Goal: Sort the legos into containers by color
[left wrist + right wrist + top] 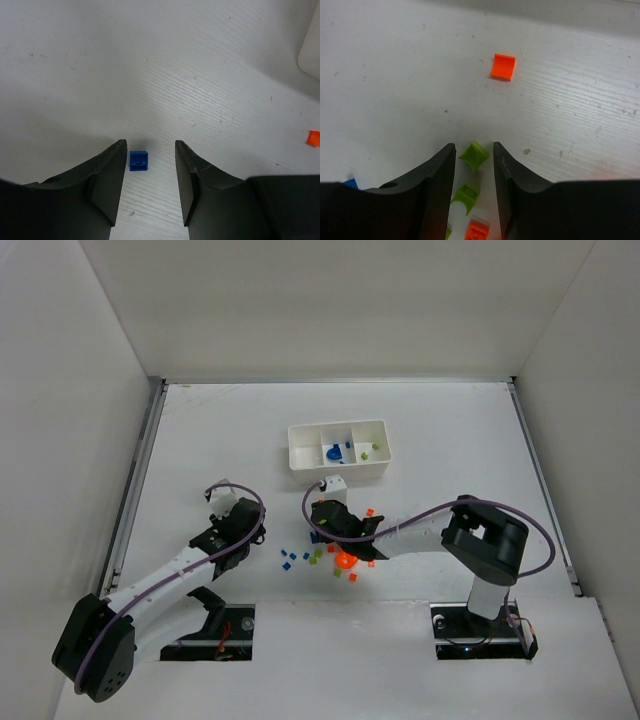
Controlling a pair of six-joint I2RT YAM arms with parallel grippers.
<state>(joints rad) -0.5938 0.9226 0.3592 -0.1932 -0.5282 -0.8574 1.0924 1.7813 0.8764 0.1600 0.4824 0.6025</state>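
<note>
The white tray (338,468) has three compartments; the middle one holds a blue piece (333,452) and the right one a green bit (366,454). Loose legos (318,555) in blue, green and orange lie in front of it, with a rounded orange piece (346,560). My left gripper (150,145) (252,532) is open, low over the table, with a blue brick (138,160) lying between its tips, close to the left finger. My right gripper (473,146) (326,528) is open around a green brick (474,155) that rests on the table.
Between the right fingers lie a second green brick (465,195) and an orange one (477,230). An orange brick (502,66) sits ahead, a blue one (351,183) at the left. In the left wrist view, an orange brick (313,137) and the tray's corner (312,50) show at the right.
</note>
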